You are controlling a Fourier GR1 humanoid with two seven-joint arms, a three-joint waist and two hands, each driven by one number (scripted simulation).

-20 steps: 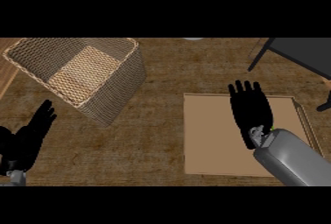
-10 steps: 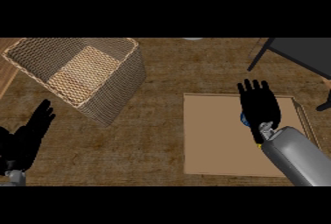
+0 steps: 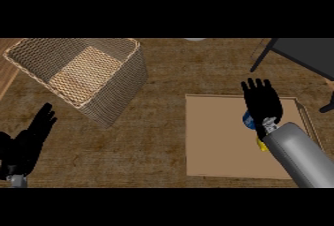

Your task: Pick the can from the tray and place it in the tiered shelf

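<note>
Right hand [image 3: 262, 102] shifted further right and a little forward over the tray [image 3: 215, 150], fingers straight as before, forearm moved right with it, blue can [image 3: 248, 119] now peeking out at the wrist's left edge

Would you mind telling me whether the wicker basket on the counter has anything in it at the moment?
Empty. The wicker basket shows only its bare woven floor; the can is on the tray, mostly hidden under the right hand.

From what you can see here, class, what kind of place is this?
Probably a kitchen counter or worktop: a wood-grain surface holding a woven wicker basket and a flat tan tray, with dark furniture at the far edge.
</note>
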